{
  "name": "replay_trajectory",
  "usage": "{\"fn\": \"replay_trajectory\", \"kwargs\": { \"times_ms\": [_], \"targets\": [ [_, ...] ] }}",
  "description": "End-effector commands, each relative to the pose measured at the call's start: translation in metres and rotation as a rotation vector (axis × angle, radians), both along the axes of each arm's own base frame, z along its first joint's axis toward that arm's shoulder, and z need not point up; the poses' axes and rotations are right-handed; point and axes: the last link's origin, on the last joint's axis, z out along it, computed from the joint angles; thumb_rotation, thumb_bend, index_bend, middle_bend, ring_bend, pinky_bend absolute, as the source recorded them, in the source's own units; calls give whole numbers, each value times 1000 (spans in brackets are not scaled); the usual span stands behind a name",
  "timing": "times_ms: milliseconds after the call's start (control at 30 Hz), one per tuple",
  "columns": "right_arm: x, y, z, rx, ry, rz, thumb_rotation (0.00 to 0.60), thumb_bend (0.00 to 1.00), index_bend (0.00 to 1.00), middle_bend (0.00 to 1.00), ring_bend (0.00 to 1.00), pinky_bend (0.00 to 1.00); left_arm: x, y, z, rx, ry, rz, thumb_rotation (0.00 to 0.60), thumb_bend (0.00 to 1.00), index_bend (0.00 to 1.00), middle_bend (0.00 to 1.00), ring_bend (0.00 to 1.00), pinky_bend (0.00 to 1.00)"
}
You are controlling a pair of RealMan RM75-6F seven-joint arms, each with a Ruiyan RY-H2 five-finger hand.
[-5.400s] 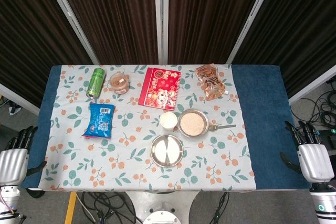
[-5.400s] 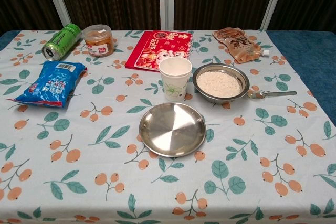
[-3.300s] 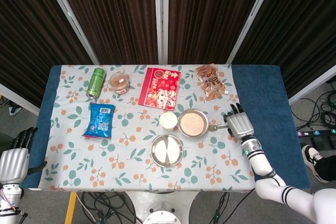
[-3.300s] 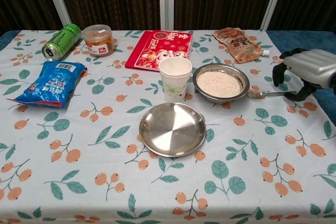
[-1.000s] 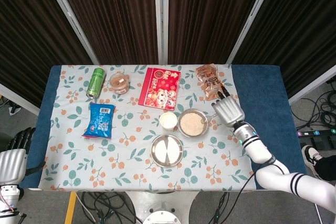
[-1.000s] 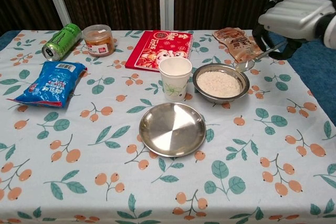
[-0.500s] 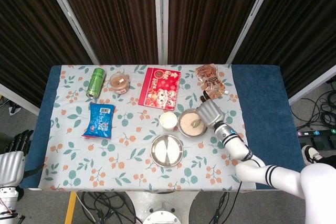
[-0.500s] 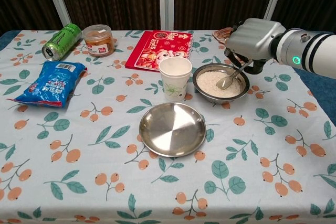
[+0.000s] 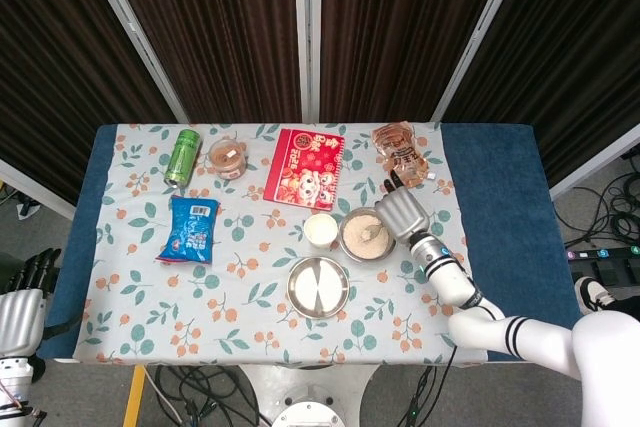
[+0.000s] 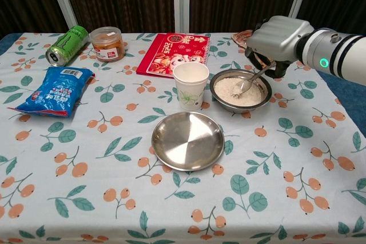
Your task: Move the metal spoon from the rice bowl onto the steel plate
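My right hand (image 10: 278, 39) (image 9: 402, 213) hovers over the right rim of the rice bowl (image 10: 222, 99) (image 9: 348, 248) and holds the metal spoon (image 10: 252, 80) by its handle. The spoon slants down to the left with its tip (image 10: 240, 89) in the rice. The empty steel plate (image 10: 187, 140) (image 9: 318, 287) lies in front of the bowl, nearer the table's front edge. My left hand (image 9: 20, 307) hangs off the table's left side, low in the head view, holding nothing.
A paper cup (image 10: 190, 85) stands just left of the bowl. A red booklet (image 10: 173, 54), a jar (image 10: 107, 43), a green can (image 10: 67, 44) and a blue snack bag (image 10: 55, 90) lie further back and left, a brown pouch behind the bowl and slightly right.
My right hand has picked the spoon off the cloth beside the bowl, lifted it, and brought it leftward and down so its tip now dips into the rice. The left hand stays put.
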Motion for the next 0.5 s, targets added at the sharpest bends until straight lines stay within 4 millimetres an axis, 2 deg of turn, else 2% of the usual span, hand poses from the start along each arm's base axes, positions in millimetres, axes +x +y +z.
{"fn": "replay_trajectory", "kwargs": {
  "times_ms": [33,300,500],
  "targets": [
    [-4,1,14,-19,-17,-7,600,327,585,520,168,98,1,1,0,1,1,-5,600,56,120,183,120,209],
    [2,1,43,-49,-112,-9,600,327,586,521,168,99,7,4,2,1,12,-20,600,56,120,183,120,209],
    [28,-1,46,-41,-188,29,600,327,586,521,171,99,8,5,3,3,15,-21,600,56,120,182,120,209]
  ]
}}
